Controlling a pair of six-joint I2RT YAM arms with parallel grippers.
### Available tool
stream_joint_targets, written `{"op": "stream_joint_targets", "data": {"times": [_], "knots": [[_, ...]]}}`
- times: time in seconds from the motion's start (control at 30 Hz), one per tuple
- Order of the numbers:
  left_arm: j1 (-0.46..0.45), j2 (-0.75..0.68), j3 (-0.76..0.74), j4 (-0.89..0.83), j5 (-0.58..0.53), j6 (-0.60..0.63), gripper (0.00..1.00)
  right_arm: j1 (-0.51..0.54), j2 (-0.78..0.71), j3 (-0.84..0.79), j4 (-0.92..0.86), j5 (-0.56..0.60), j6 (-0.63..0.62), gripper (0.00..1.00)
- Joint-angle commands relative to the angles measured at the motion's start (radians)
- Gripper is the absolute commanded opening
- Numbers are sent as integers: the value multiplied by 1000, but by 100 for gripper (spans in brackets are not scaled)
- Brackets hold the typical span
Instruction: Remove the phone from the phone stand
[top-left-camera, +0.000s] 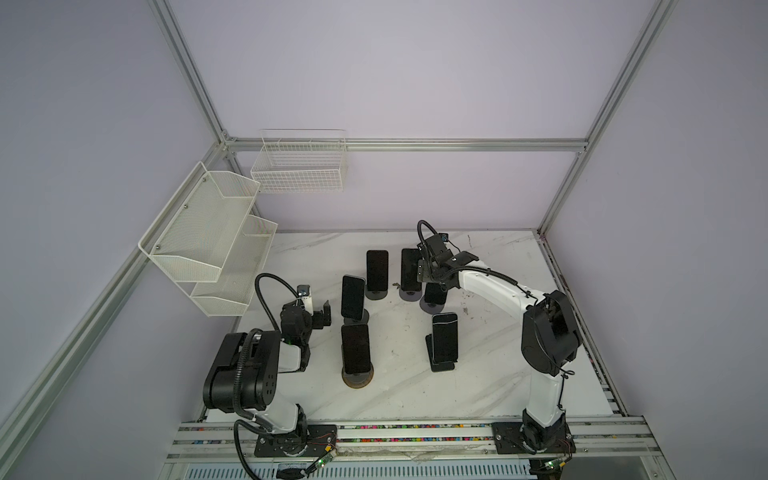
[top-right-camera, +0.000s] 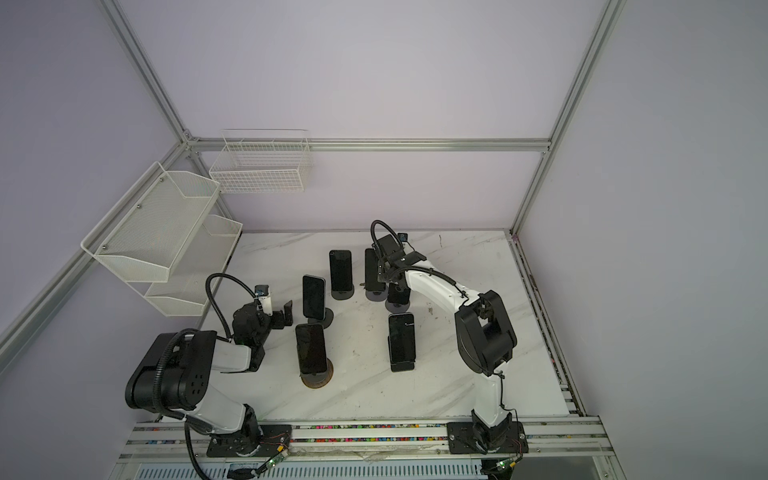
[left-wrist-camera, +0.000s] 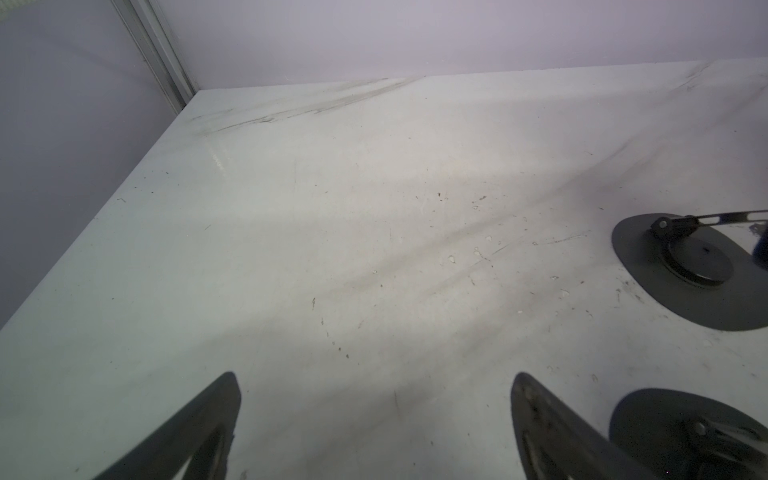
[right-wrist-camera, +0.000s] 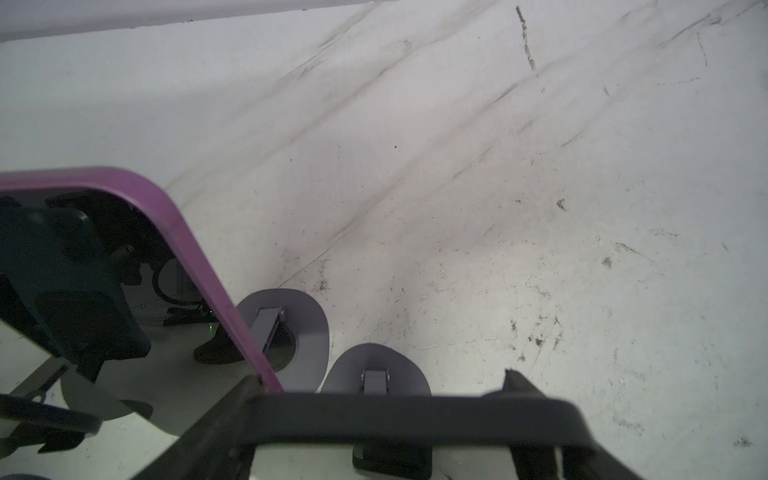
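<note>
Several dark phones stand upright on stands on the white marble table (top-left-camera: 478, 374). My right gripper (top-left-camera: 432, 276) (top-right-camera: 390, 274) (right-wrist-camera: 378, 376) hangs over the back-right phone (top-left-camera: 434, 295) (top-right-camera: 398, 294), one finger on each side of it. In the right wrist view that phone's dark top edge (right-wrist-camera: 415, 415) runs across between the fingers, and whether the pads press on it is hidden. Its round grey stand base (right-wrist-camera: 374, 365) (top-left-camera: 432, 308) sits on the table. My left gripper (top-left-camera: 326, 311) (top-right-camera: 286, 311) (left-wrist-camera: 376, 376) is open and holds nothing, low at the left.
A purple-cased phone (right-wrist-camera: 187, 249) (top-left-camera: 410, 270) stands close beside the right gripper. More phones stand at the back (top-left-camera: 377, 268), the middle (top-left-camera: 353, 297), the front left (top-left-camera: 355, 348) and the front right (top-left-camera: 444, 336). Two stand bases (left-wrist-camera: 685, 270) (left-wrist-camera: 685, 432) lie beside the left gripper. A wire basket (top-left-camera: 299, 166) and mesh shelves (top-left-camera: 208, 232) hang on the walls.
</note>
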Motion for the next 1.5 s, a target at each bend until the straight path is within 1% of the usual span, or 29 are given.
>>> {"op": "stream_joint_targets", "data": {"times": [0.0,0.1,0.37,0.63,0.9,1.2,1.47], "knots": [[-4,-16,60,46,5,-13,100,5,5,0,16,50,-27,91],[-4,-15,60,46,4,-12,100,6,6,-4,33,55,-45,91],[-6,-15,60,49,3,-11,100,3,2,-28,77,63,-77,81],[-9,-18,56,52,1,-9,100,3,-37,-85,141,43,-91,79],[-12,-18,51,58,-3,-5,100,3,-93,-97,162,33,-102,69],[-12,-18,52,59,-3,-4,100,3,-141,-85,155,33,-95,66],[-12,-18,52,59,-3,-5,100,3,-172,-23,114,40,-83,65]]}}
